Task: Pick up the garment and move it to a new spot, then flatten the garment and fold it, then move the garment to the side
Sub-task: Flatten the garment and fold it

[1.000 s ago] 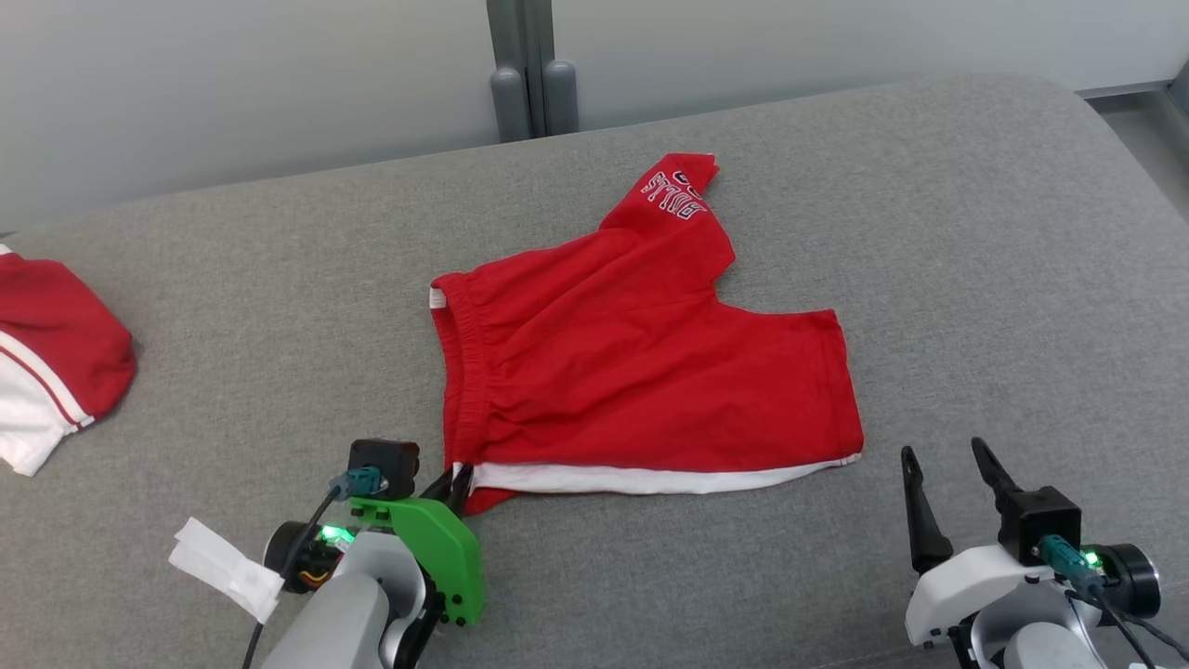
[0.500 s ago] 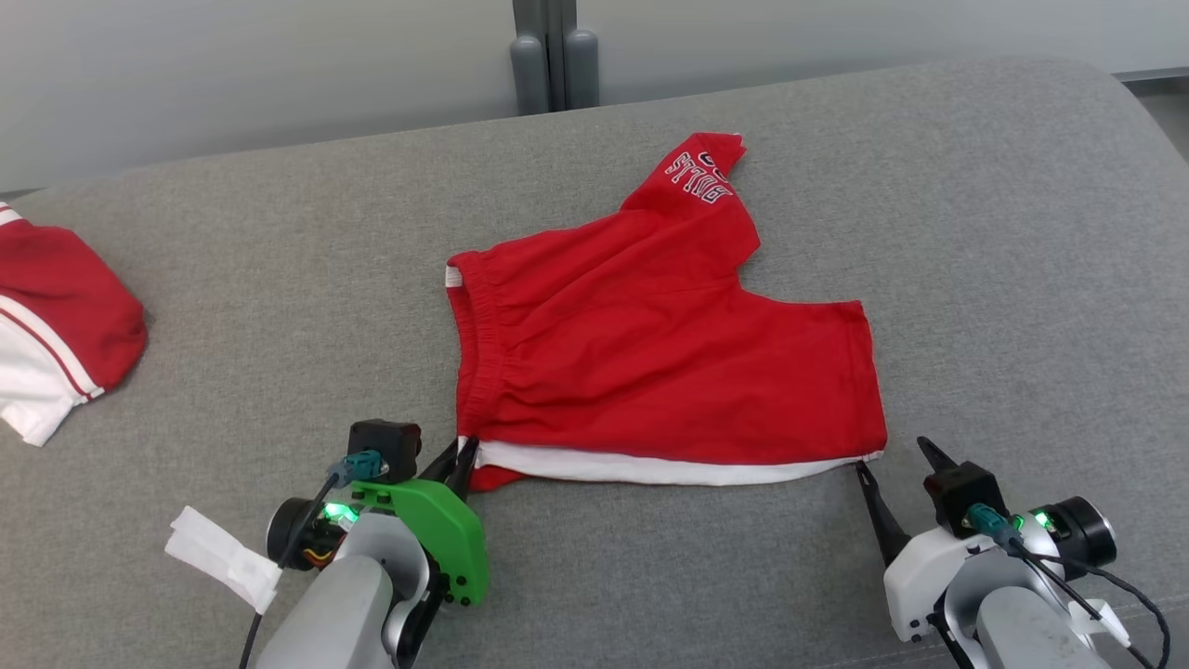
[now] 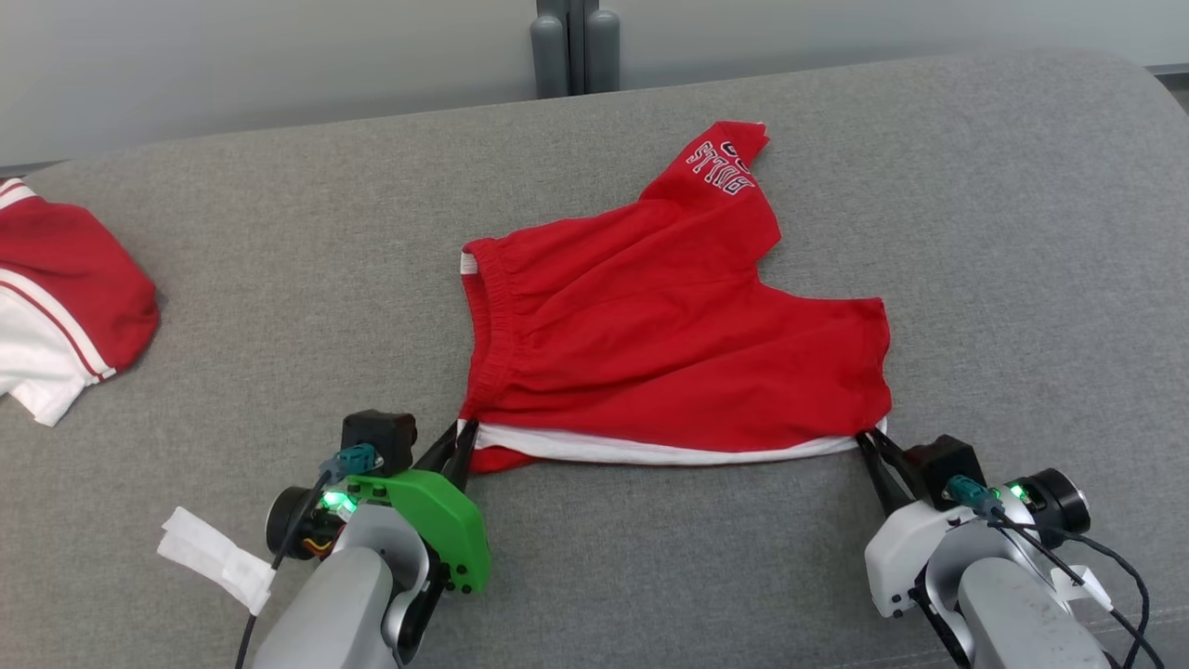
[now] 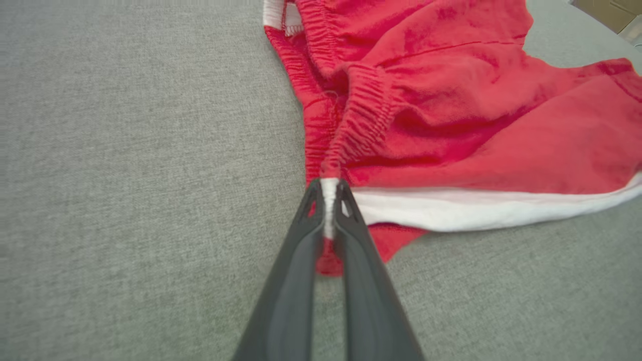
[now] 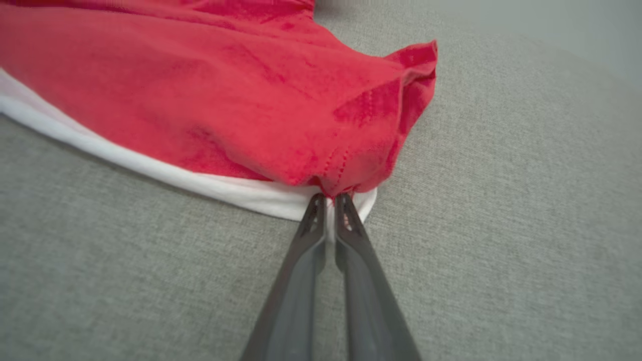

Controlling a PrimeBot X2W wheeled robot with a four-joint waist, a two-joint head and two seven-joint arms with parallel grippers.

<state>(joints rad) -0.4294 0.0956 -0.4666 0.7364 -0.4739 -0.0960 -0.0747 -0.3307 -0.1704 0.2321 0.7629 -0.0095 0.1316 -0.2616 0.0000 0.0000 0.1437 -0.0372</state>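
I have the red cotton shorts with white trim (image 3: 669,344) lying mid-way across the grey upholstered surface (image 3: 279,307). My left gripper (image 4: 328,193) pinches the waistband corner and my right gripper (image 5: 330,200) the near hem corner, both clamped on cloth. I judge flattening is in hand; folding and setting aside remain.

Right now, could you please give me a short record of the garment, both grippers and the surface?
garment: red shorts, white trim along the near edge, mostly spread flat, far leg bunched with lettering showing
left gripper: shut on the near waistband corner
right gripper: shut on the near leg-hem corner
surface: grey fabric cushion
other item: red-and-white garment at far left, apart from the shorts
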